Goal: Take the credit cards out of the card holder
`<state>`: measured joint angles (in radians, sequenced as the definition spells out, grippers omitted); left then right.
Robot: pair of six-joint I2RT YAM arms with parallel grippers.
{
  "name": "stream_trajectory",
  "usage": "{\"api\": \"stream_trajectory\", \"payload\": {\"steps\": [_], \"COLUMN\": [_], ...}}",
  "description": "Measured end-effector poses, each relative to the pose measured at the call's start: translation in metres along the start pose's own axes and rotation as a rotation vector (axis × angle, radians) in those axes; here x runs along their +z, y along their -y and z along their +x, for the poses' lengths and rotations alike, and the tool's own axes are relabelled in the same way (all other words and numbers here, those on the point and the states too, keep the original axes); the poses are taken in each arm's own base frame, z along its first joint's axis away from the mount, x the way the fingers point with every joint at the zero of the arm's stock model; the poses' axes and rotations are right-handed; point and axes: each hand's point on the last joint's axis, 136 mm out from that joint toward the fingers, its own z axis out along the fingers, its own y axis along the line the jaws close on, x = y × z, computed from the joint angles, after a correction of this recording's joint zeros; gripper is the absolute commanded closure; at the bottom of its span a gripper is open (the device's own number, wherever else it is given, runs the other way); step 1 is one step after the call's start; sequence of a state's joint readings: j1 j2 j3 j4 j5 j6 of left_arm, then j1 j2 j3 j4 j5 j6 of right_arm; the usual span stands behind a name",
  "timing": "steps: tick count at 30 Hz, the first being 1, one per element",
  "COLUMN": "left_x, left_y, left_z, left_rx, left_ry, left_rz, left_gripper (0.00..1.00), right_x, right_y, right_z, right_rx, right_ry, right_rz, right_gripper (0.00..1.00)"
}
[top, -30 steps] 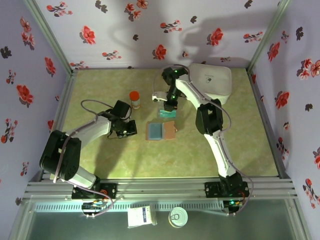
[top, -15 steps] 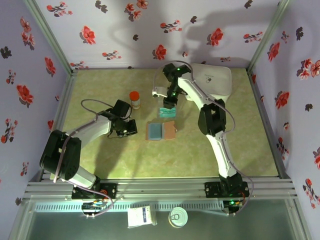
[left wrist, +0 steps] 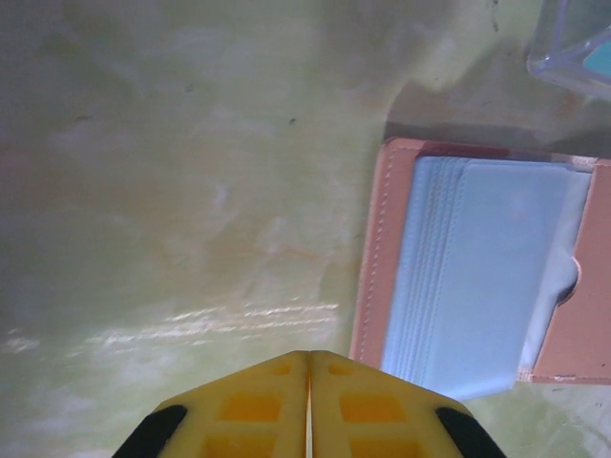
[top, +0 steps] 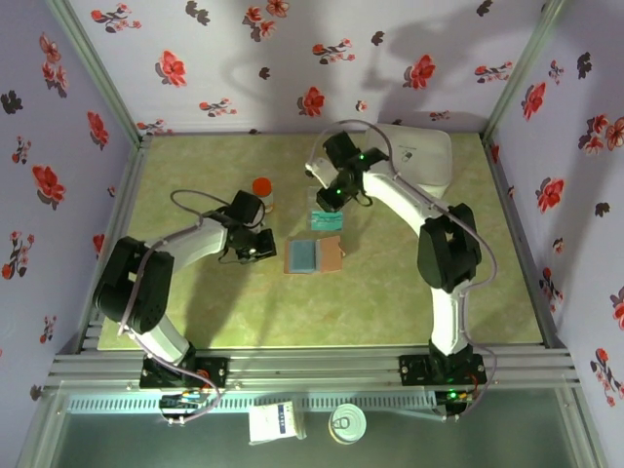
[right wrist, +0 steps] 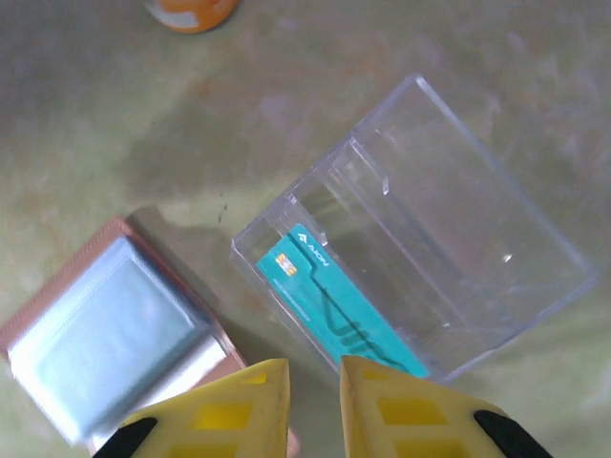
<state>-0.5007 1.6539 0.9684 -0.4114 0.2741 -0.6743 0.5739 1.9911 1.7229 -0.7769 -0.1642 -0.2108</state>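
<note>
The card holder lies open just past the closed left fingers, and beside it a teal card sits in a clear tray by the right fingers, a little apart and empty

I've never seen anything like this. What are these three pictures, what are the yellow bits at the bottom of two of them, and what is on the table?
These are two robot arms bolted at the near edge of a table. The wide picture looks down from above. The two close-ups come from cameras on the wrists, so the yellow parts are each arm's own tool. On the table lie an open brown card holder, a clear tray with a teal card in it, an orange-capped bottle and a white box. The left tool is shut and the right tool is slightly open. Neither holds anything.
</note>
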Motion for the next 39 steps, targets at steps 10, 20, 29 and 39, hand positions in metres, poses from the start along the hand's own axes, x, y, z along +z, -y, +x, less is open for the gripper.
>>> {"api": "stream_trajectory", "payload": {"steps": [10,20,29,39], "left_x": [0.009,0.009,0.011,0.011], "left_y": [0.017,0.019,0.015,0.016], "left_z": [-0.004,-0.006,-0.002,-0.002], "left_rx": [0.034,0.037,0.032,0.033], "left_ry": [-0.003,0.007,-0.001,-0.001], "left_rz": [0.022,0.030,0.024,0.029], "left_gripper": [0.91,0.92,0.92,0.93], "right_x": [0.032,0.050,0.060,0.060], "right_y": [-0.032,-0.011,0.007,0.011], "right_z": [0.032,0.036,0.025,0.016], "right_rx": [0.492,0.633,0.655,0.659], "right_ry": [0.031,0.057,0.082,0.104], "right_rz": [0.118,0.229,0.308,0.311], "right_gripper": [0.54,0.46,0.52,0.56]}}
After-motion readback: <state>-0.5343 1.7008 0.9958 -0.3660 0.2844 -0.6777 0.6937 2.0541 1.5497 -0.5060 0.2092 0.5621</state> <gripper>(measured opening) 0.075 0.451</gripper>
